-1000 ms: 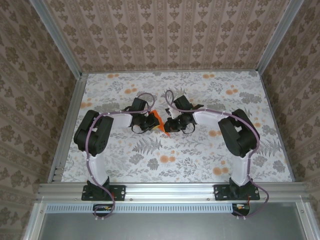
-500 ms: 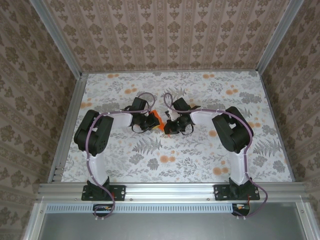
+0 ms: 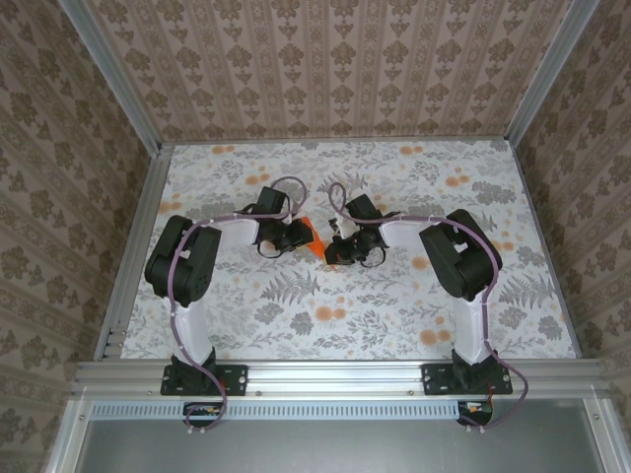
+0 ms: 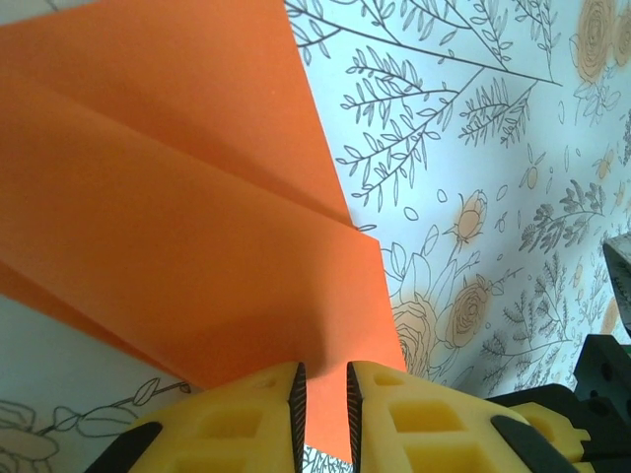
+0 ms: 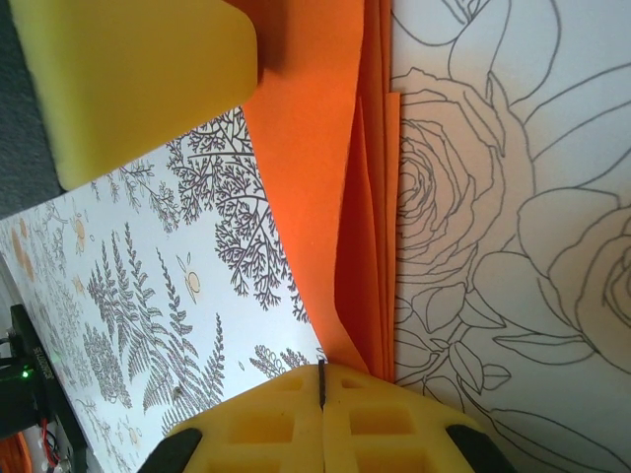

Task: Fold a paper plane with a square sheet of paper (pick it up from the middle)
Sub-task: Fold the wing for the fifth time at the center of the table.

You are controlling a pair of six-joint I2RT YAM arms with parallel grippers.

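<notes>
Thin orange creased paper sheet [image 4: 177, 227] may sag open: right gripper [image 5: 322, 374] pinches one edge, left gripper [image 4: 325, 384] stands slightly parted.

Creased square sheet of paper [image 4: 177, 217] sits between left end effector's [image 4: 325, 419] parted fingers [image 4: 237, 429].

Your overhead shot is bright, evenly lit and sharp, with just soft, faint shadows on the bench [image 3: 394, 315] and no glare, while up close the orange paper [image 4: 177, 227] looks heavily saturated and carries a dark shadow right ahead of the left tool [image 4: 325, 386], whose nearest edge goes blurry.
</notes>
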